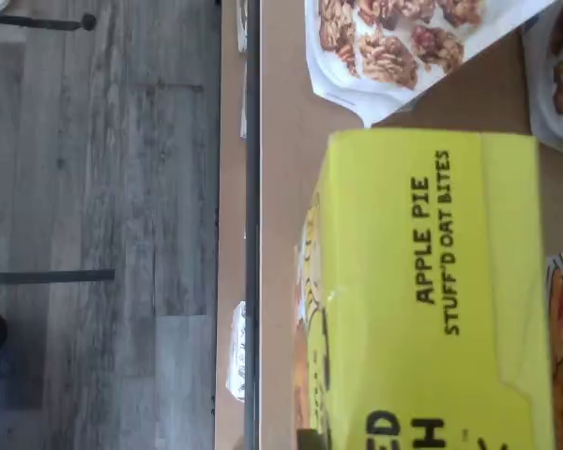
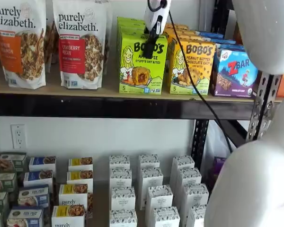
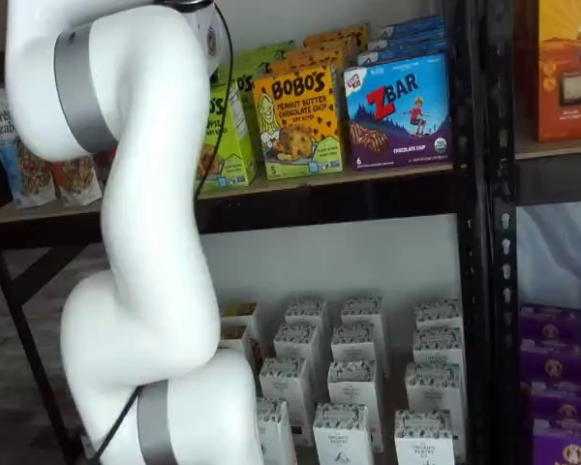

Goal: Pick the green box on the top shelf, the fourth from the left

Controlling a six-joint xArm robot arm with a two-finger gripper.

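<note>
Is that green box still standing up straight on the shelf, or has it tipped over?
Standing upright. In a shelf view the green box sits flat on the top shelf with its front print level, in line with the orange box beside it.

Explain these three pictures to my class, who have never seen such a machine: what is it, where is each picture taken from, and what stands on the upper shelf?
The big white shape is a robot arm with jointed segments. Two pictures come from fixed cameras facing the shelves; the third comes from a camera on the arm's wrist, looking down. The arm's pincer hangs in front of the green box, whose lid reads "Apple Pie Stuff'd Oat Bites" in the wrist view. Whether the pincer is open or shut cannot be told. On the top shelf, beside the green box, stand granola bags, a yellow-orange Bobo's box and a blue ZBar box. Nothing looks lifted yet.
</note>
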